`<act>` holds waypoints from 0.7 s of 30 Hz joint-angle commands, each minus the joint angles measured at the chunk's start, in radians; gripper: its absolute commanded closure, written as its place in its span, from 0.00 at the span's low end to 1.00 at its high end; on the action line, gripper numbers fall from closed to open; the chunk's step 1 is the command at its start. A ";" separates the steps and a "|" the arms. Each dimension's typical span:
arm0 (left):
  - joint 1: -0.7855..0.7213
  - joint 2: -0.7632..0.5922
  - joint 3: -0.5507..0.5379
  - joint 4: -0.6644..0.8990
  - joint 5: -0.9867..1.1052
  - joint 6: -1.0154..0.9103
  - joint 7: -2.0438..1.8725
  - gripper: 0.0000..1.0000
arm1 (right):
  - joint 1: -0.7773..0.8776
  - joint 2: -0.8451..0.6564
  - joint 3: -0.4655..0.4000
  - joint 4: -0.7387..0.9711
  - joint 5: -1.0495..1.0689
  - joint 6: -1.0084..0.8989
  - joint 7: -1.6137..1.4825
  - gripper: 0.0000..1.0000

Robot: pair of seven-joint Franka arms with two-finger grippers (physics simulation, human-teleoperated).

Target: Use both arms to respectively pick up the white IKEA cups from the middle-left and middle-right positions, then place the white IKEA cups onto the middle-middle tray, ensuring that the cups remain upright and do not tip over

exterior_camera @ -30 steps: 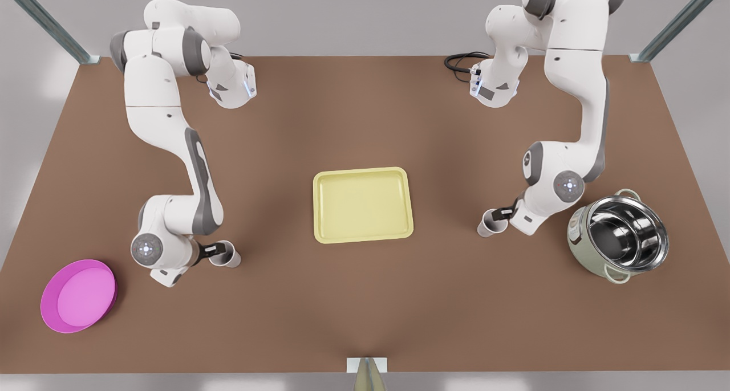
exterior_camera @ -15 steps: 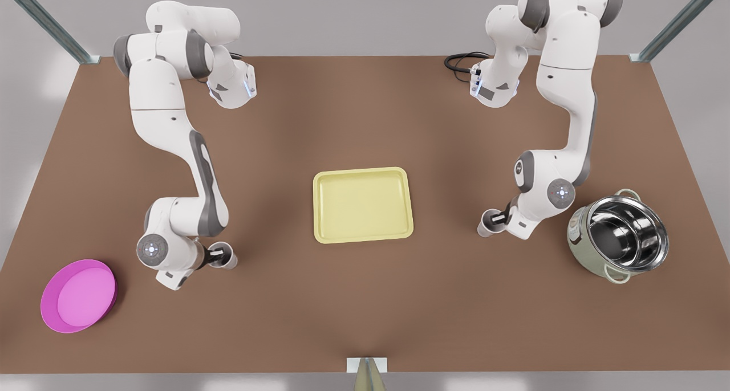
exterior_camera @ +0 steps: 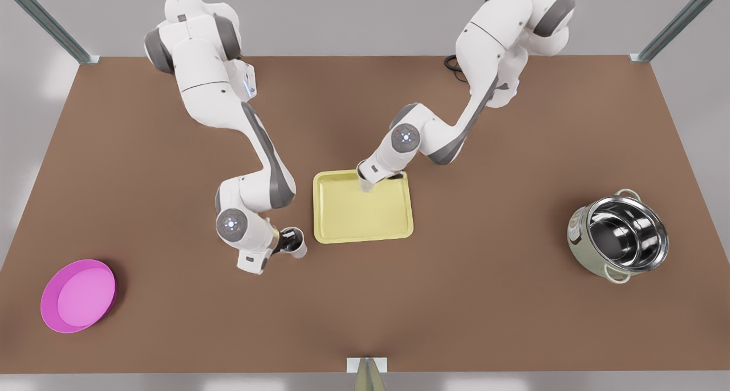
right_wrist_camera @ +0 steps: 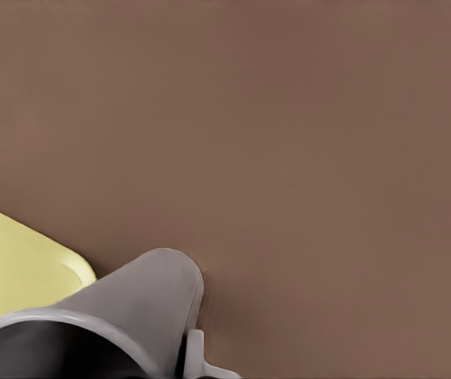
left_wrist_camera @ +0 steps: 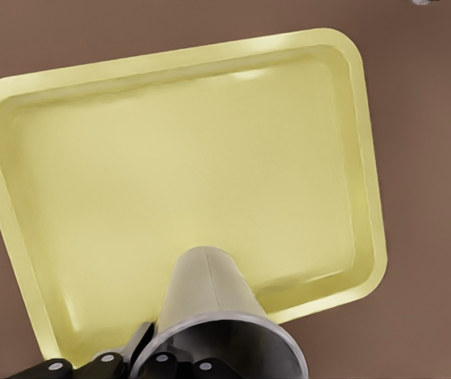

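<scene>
Left gripper (exterior_camera: 365, 182) clamped on white cup (left_wrist_camera: 209, 304), over far edge of tray (exterior_camera: 365, 217). Right gripper (exterior_camera: 287, 244) clamped on second cup (right_wrist_camera: 134, 308), above table (exterior_camera: 485, 300) just off tray's near corner, front view's left.

Things on the table (exterior_camera: 456, 311), counted.
Two arms (exterior_camera: 259, 151) (exterior_camera: 456, 134); two cups, one cup (left_wrist_camera: 209, 308) held in the left pincer (exterior_camera: 366, 184) and one cup (exterior_camera: 296, 245) in the right pincer (exterior_camera: 285, 244); one tray (exterior_camera: 363, 236) under the left pincer; one pot (exterior_camera: 619, 237); one dish (exterior_camera: 78, 296).
</scene>
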 commanded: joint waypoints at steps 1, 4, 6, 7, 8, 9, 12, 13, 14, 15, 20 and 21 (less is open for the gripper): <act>-0.006 0.031 -0.003 0.013 0.034 0.099 -0.655 0.79 | 0.046 0.001 0.000 0.005 0.047 0.026 0.013 0.79; 0.000 0.051 -0.003 0.007 0.034 0.119 -0.669 0.79 | 0.100 0.010 0.000 0.002 0.062 0.029 0.011 0.79; -0.001 0.067 -0.003 0.001 0.035 0.119 -0.671 0.79 | 0.145 0.010 0.001 -0.008 0.067 0.028 0.005 0.79; -0.004 0.067 -0.003 -0.004 0.035 0.118 -0.671 0.79 | 0.168 0.012 0.000 -0.024 0.065 0.028 0.003 0.79; -0.001 0.065 -0.003 -0.015 0.037 0.118 -0.672 0.79 | 0.188 0.013 -0.002 -0.053 0.061 0.035 0.003 0.79; -0.001 0.065 -0.003 -0.021 0.046 0.118 -0.692 0.79 | 0.207 0.001 -0.003 -0.094 0.061 0.061 0.013 0.79; -0.001 0.071 -0.003 -0.023 0.051 0.119 -0.695 0.71 | 0.247 -0.007 -0.011 -0.154 0.061 0.136 0.016 0.79; 0.000 0.076 -0.003 -0.023 0.051 0.119 -0.695 0.59 | 0.247 -0.007 -0.011 -0.169 0.059 0.150 0.016 0.79; 0.002 0.077 -0.003 -0.023 0.052 0.121 -0.695 0.56 | 0.246 -0.008 -0.011 -0.170 0.059 0.150 0.014 0.79; 0.002 0.080 -0.003 -0.023 0.052 0.133 -0.695 0.53 | 0.246 -0.008 -0.011 -0.171 0.058 0.150 0.014 0.79; 0.012 0.083 -0.003 -0.026 0.052 0.135 -0.694 0.17 | 0.237 -0.013 -0.011 -0.168 0.058 0.146 0.011 0.00; 0.015 0.082 -0.003 -0.033 0.065 0.136 -0.691 0.01 | 0.234 -0.017 -0.011 -0.165 0.056 0.141 0.010 0.00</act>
